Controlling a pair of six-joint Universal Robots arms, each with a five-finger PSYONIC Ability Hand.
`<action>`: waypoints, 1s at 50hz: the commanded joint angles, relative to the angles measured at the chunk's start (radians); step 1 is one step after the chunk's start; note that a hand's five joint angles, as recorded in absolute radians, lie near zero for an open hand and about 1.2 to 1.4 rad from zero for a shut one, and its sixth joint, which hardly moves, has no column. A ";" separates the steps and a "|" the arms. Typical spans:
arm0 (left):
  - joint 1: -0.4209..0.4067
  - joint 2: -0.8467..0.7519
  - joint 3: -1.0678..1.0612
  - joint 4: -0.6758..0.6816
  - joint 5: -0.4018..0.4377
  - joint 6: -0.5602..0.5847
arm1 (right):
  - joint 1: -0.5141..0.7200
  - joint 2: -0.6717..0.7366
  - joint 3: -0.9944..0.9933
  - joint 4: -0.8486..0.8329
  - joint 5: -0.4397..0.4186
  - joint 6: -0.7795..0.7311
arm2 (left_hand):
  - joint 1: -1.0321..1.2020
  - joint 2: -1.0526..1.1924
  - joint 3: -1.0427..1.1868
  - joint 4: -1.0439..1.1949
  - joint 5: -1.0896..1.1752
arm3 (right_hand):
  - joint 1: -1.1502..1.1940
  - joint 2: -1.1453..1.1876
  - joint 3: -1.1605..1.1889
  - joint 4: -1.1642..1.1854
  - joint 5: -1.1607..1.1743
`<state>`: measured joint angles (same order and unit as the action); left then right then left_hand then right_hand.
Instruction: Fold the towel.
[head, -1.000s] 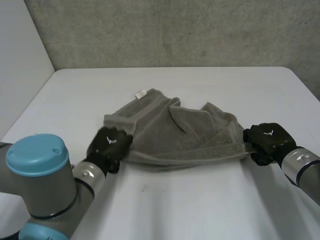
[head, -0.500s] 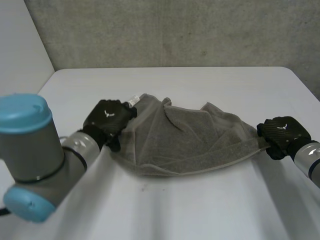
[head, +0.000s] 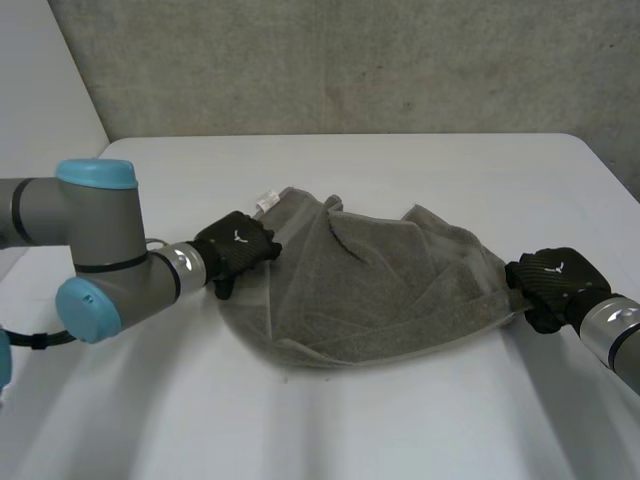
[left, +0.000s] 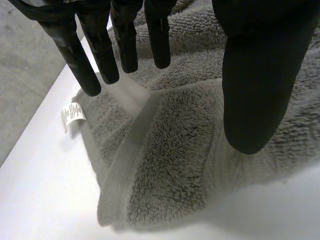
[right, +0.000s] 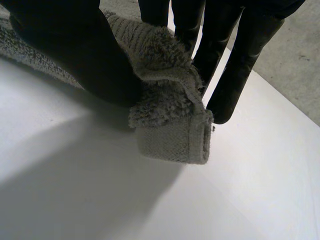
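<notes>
Well, the towel (head: 370, 280) lies crumpled on the table (head: 400, 420), one corner pinched in the right hand (head: 553, 285), the left hand (head: 238, 250) hovers open over the other end, and I think it must grab there next.

We see a smooth white rectangular table (head: 400, 420) standing against a rough grey concrete wall (head: 350, 60).

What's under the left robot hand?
Under the open left robot hand: a hemmed corner of the grey towel, lying on the white table, white label beside the fingertips. Anything beneath the towel is covered.
</notes>
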<state>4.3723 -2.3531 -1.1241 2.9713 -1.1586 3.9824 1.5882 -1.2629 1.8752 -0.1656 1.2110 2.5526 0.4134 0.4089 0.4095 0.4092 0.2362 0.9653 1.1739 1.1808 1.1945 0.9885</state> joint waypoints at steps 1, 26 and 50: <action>0.000 -0.074 0.081 0.002 0.037 0.010 | 0.001 0.002 0.005 0.000 0.001 -0.008 | 0.056 0.060 0.059 0.060 0.058 | 0.431 0.222 0.215 0.202 0.233; 0.000 -0.111 0.127 -0.040 0.007 0.060 | 0.001 0.014 0.010 0.000 0.001 -0.025 | 0.595 0.600 0.599 0.600 0.598 | 0.431 0.222 0.215 0.202 0.233; 0.001 -0.017 -0.023 0.006 -0.003 0.061 | 0.001 0.014 0.010 0.005 0.001 -0.026 | 0.684 0.688 0.688 0.688 0.687 | 0.431 0.222 0.215 0.202 0.233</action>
<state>4.3704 -2.3578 -1.1392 2.9789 -1.1607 4.0417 1.5887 -1.2486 1.8852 -0.1639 1.2119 2.5264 1.0008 1.0012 1.0017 1.0015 0.8274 0.9653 1.1739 1.1808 1.1945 0.9894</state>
